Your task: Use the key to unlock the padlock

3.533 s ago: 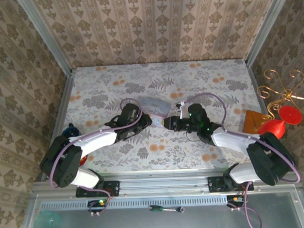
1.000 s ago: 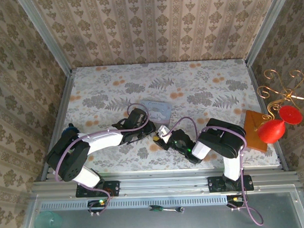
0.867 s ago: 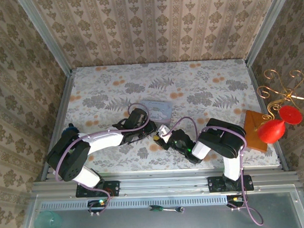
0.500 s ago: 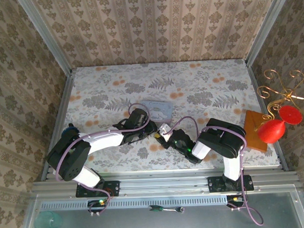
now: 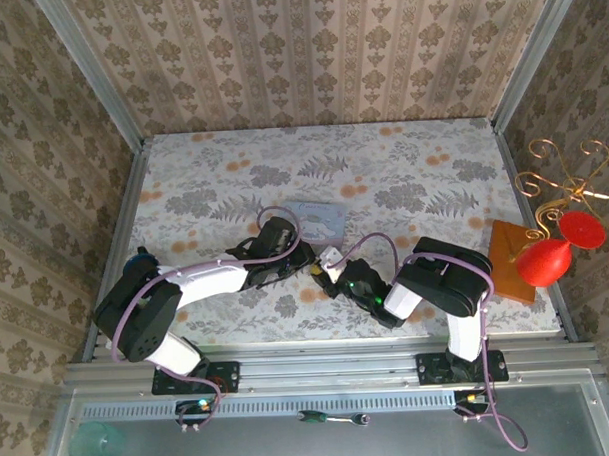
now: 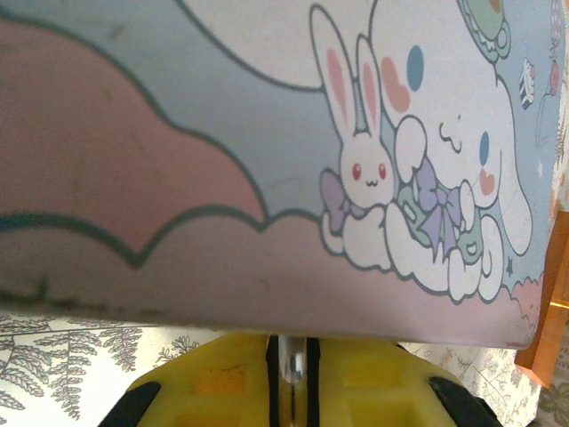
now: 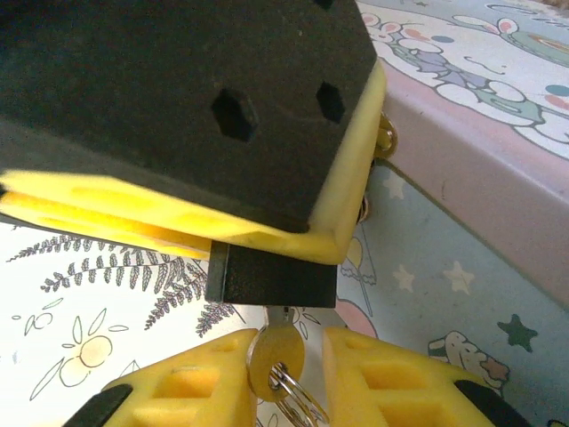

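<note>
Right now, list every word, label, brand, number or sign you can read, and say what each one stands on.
No text can be read in any of these pictures.
On the tin: a cartoon rabbit, a white dog, clouds and stars, and script lettering too unclear to read.
On the padlock: a plain black face with no marking.
On the key: a bare metal head with no legible stamp.
</note>
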